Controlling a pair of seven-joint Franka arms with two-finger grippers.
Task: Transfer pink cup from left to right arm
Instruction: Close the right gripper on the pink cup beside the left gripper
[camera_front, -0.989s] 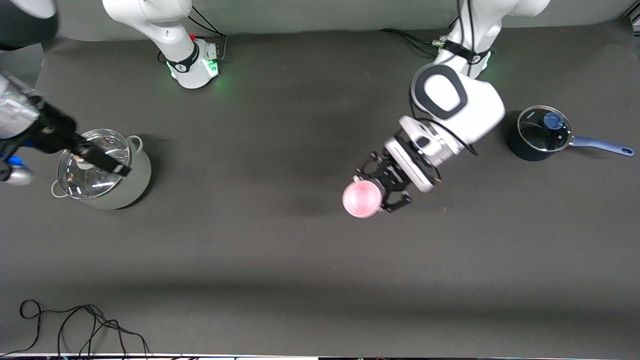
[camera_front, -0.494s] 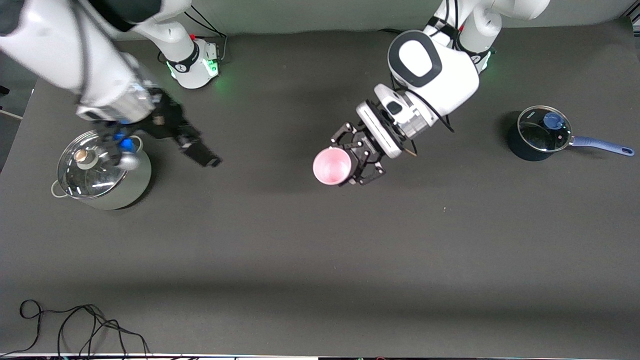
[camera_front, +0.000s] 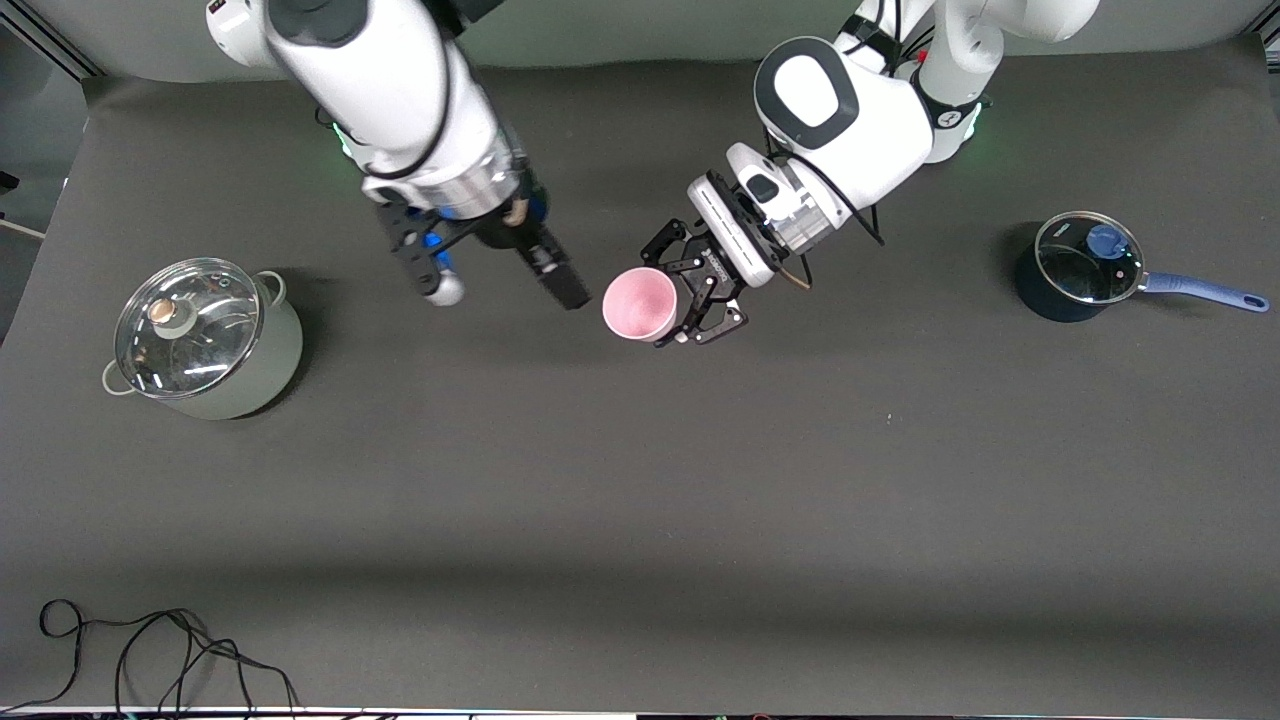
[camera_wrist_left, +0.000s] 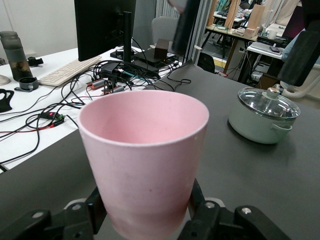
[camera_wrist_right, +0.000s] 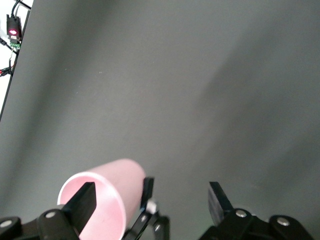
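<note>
Your dark grey matte desk (camera_front: 640, 520) stands beside a cluttered, cable-strewn office bench. The small pale pink tapered plastic cup (camera_front: 640, 304) hangs over mid-desk, clamped in the left tool (camera_front: 690, 285); the right tool (camera_front: 495, 275), fingers apart, hovers just beside it.

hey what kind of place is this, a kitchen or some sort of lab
Most likely a robotics lab: two arms mounted at a dark-covered table, a monitor and keyboard amid tangled cables on a desk nearby, and a lidded pot as a prop.
</note>
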